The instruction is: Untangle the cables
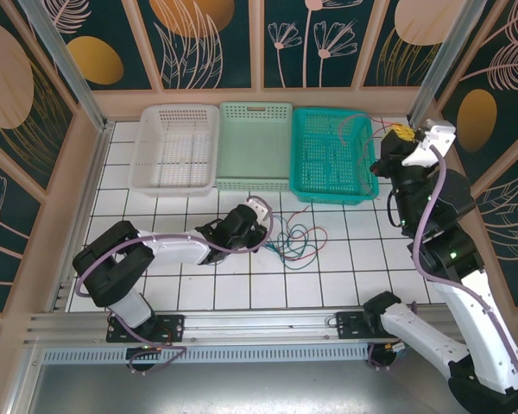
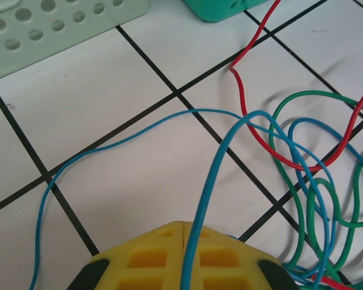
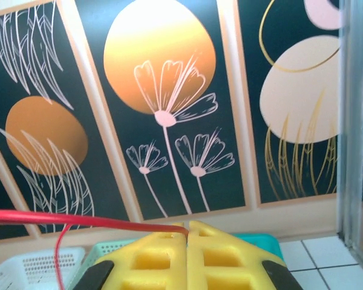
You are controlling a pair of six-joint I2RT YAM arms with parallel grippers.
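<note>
- we see left tool [image 2: 183,232] clamped on blue cable [image 2: 207,181]; rest of cables [image 1: 295,239] tangled on surface [image 1: 190,285] just right of it
- right tool [image 3: 187,232] pinched on red cable [image 3: 78,219], raised beside teal basket [image 1: 332,159]

The pale green basket [image 1: 255,145] has a white basket [image 1: 174,148] on its left and a teal basket [image 1: 331,155] on its right, on a table [image 1: 354,259] of white tiles ruled with black lines. In front of the pale green basket lie a blue cable [image 2: 209,181], a green cable [image 2: 317,92] and a red cable [image 2: 242,90], and the left gripper [image 2: 183,229] and right gripper [image 3: 187,228] both have yellow fingers. Behind it the wall panels [image 1: 211,43] are dark teal with orange discs and pale outlined flowers.
</note>
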